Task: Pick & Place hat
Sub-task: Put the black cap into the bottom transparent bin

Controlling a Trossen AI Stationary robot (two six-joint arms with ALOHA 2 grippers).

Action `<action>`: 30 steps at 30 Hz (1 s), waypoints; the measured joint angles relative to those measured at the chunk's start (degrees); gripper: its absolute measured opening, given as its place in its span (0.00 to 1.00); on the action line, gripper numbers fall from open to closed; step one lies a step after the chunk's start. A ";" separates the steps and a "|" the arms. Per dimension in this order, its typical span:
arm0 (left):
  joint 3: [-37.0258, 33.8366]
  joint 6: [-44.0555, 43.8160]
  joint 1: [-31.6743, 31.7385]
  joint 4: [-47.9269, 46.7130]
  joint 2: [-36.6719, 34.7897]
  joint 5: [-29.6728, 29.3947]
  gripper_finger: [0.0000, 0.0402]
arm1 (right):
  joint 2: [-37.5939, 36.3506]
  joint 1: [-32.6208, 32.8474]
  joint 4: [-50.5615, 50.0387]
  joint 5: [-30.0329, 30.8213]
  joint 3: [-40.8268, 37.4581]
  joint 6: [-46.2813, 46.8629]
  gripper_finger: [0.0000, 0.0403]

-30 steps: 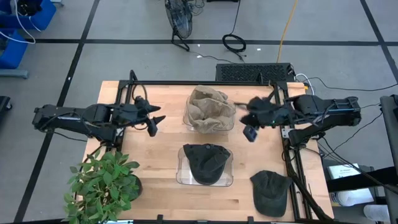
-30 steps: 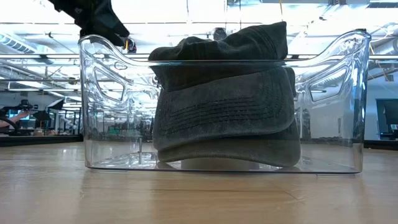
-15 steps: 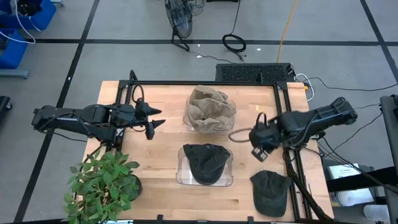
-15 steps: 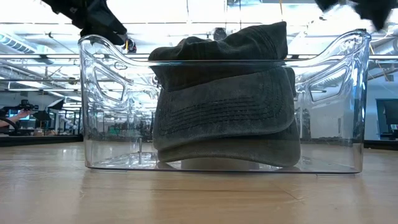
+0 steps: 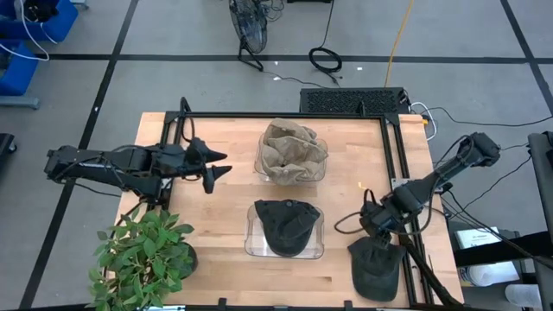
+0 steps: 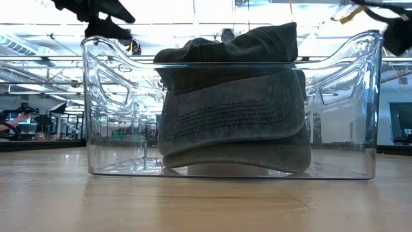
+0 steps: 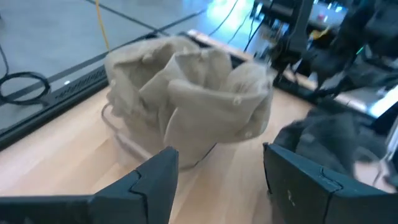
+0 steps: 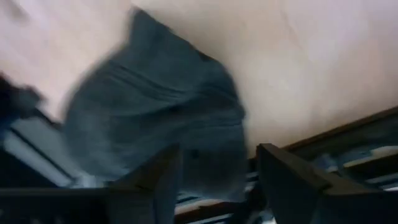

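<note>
High view: no readable writing or brand marks are visible; several hats are present, one tan hat in the far clear bin, a stack of dark hats in the near clear bin, and one loose dark hat lying on the table near its front right corner. Compared with one second ago, the right gripper has moved from beside the far bin to just over the loose dark hat, fingers spread apart and empty. The left gripper waits at the table's left side, jaws released, next to a potted plant.
</note>
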 joint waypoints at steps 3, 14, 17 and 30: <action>0.00 -1.18 0.02 3.12 0.00 -0.01 0.58 | -0.68 2.23 2.77 0.02 -3.94 -0.07 0.56; 0.00 -9.10 -3.10 8.22 0.50 -0.86 0.58 | 1.89 9.36 30.00 0.11 -20.79 4.64 0.69; 0.04 -11.21 -4.80 8.32 1.44 -2.47 0.58 | 4.77 11.35 37.91 -1.10 -25.58 10.65 0.68; 0.04 -18.05 -9.03 9.01 7.69 -5.41 0.58 | 8.88 14.46 56.23 3.71 -31.42 13.20 0.04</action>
